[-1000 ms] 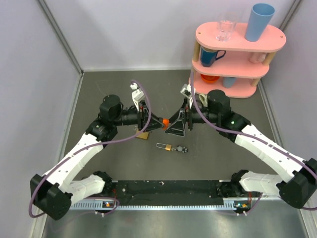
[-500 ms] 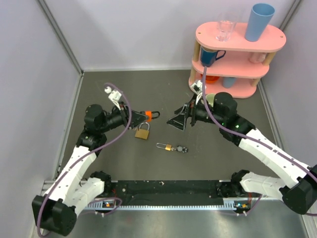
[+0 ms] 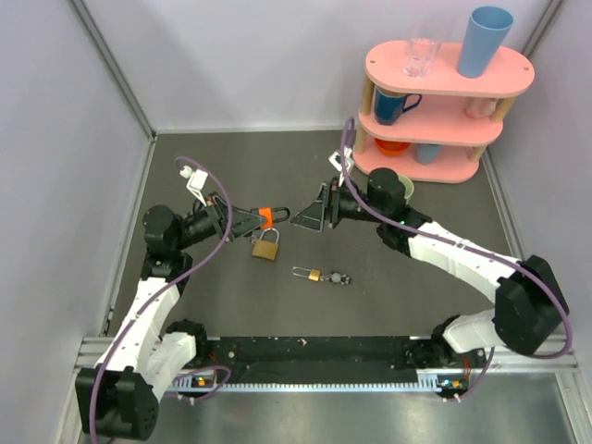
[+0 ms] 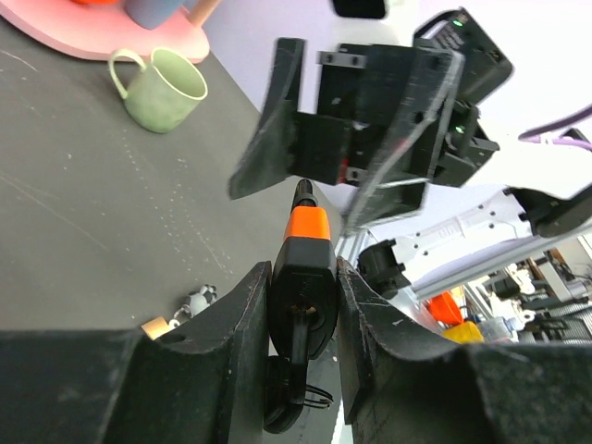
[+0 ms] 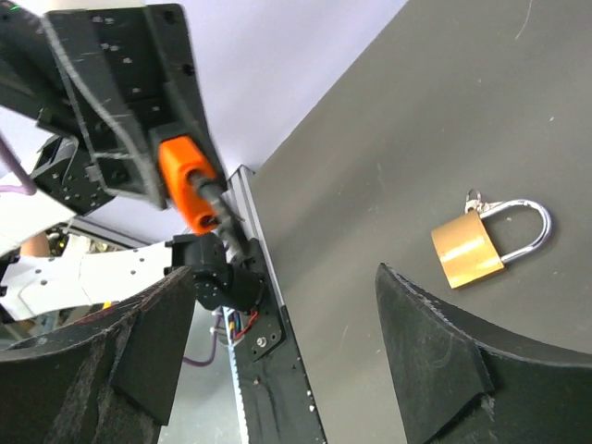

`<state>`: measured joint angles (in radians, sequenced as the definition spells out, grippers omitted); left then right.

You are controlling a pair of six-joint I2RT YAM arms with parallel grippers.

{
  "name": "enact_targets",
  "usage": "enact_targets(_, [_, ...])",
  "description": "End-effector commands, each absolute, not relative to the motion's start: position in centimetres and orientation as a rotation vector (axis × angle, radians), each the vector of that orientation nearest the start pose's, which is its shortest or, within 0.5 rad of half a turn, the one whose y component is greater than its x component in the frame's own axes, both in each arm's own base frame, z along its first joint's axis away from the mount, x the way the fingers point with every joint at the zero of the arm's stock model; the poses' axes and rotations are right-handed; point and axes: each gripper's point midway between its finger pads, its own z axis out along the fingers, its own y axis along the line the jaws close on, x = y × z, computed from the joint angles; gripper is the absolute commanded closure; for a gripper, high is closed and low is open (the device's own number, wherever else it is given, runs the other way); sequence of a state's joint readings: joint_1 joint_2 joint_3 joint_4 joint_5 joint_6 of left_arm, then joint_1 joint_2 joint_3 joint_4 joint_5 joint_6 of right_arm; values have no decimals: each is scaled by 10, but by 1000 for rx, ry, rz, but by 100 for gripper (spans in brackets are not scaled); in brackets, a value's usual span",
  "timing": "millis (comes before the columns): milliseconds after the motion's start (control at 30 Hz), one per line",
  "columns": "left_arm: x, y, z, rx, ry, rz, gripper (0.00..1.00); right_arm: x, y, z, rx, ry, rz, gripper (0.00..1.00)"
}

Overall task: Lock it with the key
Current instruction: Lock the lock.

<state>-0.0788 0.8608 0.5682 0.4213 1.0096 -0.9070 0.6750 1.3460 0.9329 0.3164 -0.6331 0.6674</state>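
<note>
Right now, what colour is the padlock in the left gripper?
The padlock is orange and black, clearest in the left wrist view.

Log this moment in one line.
left gripper: shut on orange-and-black padlock, held aloft | right gripper: open, empty, facing padlock, apart | large brass padlock: lying on table

Left pincer (image 3: 259, 219) clamped — right pincer (image 3: 310, 212) agape

The left tool (image 3: 252, 220) and the orange-and-black padlock (image 3: 265, 216) gripped in it have been drawn back to the left; the right tool (image 3: 311, 210) has been parted from them.
</note>
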Motion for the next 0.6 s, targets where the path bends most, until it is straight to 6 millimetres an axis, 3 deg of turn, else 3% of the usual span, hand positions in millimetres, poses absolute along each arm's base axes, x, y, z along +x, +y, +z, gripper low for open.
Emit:
enact_targets(0, [213,-186,331,382,1558,-1490,100,240,369,324,-578,1649,1578,31])
enact_targets(100, [212,-186,332,383,1552,-1494,100,239,373,332,-585,1617,1605,42])
enact_targets(367, [213,-188,334,387,1545,-1522,100,228,373,342,-615,1570,1642,54])
enact_targets(567, [214,-188,337,385,1529,-1528,100,220,381,339,-649,1570,1656,65])
